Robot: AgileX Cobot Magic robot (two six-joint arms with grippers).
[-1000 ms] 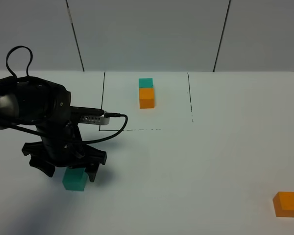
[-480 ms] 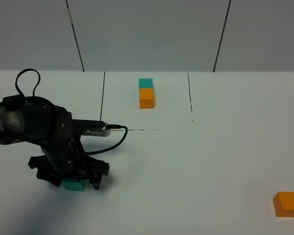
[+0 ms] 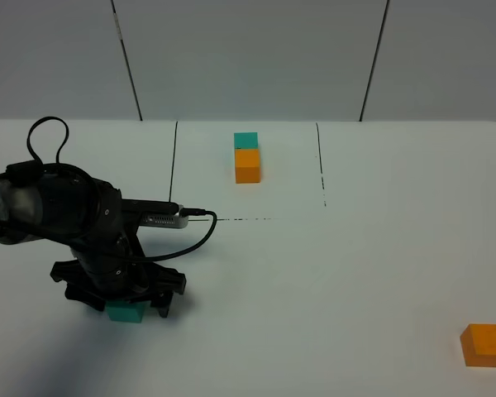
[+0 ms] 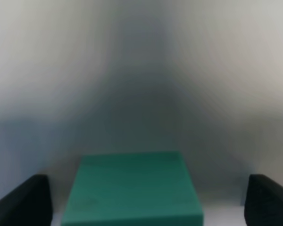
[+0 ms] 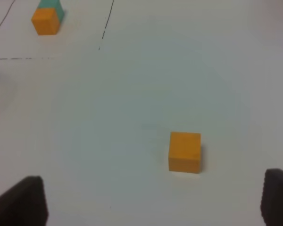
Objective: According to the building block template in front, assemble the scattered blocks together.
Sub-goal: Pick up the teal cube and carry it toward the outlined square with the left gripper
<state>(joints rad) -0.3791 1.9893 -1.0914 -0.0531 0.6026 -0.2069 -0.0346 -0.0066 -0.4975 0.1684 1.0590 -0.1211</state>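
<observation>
No text, label or number is legible, though the wrist views are blurry.

Place: robot test lab, bare and staged
Surface: plain white tabletop [image 3: 355,273], thin black drawn outline [image 3: 321,165] framing building block template [image 3: 246,157]
Backdrop: grey wall panels [image 3: 248,58] with dark seams
Equipment: black robot arm [image 3: 74,219] with looped cable [image 3: 47,118]

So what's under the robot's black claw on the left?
A teal cube sits on the white table, between the fingers of the open claw. From high up the claw covers the cube's top; only its front shows.
</observation>
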